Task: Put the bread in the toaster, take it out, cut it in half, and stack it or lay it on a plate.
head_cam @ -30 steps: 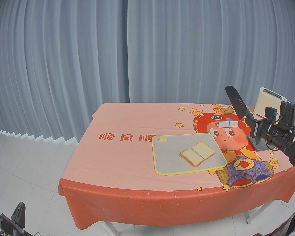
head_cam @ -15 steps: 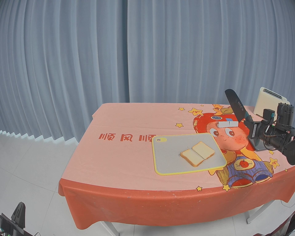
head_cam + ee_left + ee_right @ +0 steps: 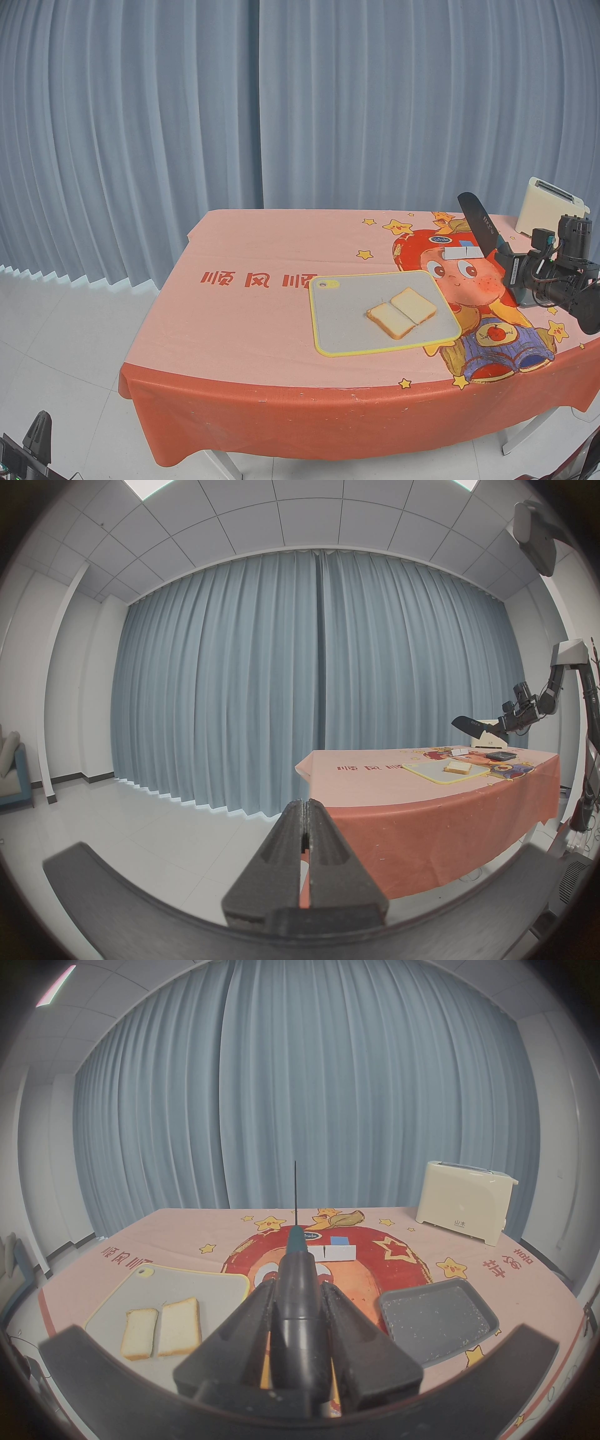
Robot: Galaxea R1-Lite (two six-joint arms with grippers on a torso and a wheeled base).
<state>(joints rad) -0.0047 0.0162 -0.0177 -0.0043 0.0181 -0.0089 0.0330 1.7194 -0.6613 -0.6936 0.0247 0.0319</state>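
Observation:
Two bread halves (image 3: 400,311) lie side by side on a grey, yellow-rimmed cutting board (image 3: 350,322); in the right wrist view the bread halves (image 3: 161,1332) sit on the cutting board (image 3: 206,1282). My right gripper (image 3: 507,262) is over the table's right side, right of the board, shut on a black knife (image 3: 480,224) whose blade points up and leftward. From the wrist, the right gripper (image 3: 299,1288) clamps the knife (image 3: 297,1272) handle. A grey tray (image 3: 437,1319) lies below it. The cream toaster (image 3: 550,205) stands at the far right. My left gripper (image 3: 306,808) is shut, low beside the table.
A small white and blue block (image 3: 464,252) lies on the orange tablecloth behind the board. The toaster (image 3: 465,1199) stands beyond the tray. The table's left half (image 3: 250,312) is bare cloth. Blue curtains hang behind.
My right gripper has come down with the knife, so the blade sits lower over the table. Bread and board have not moved.

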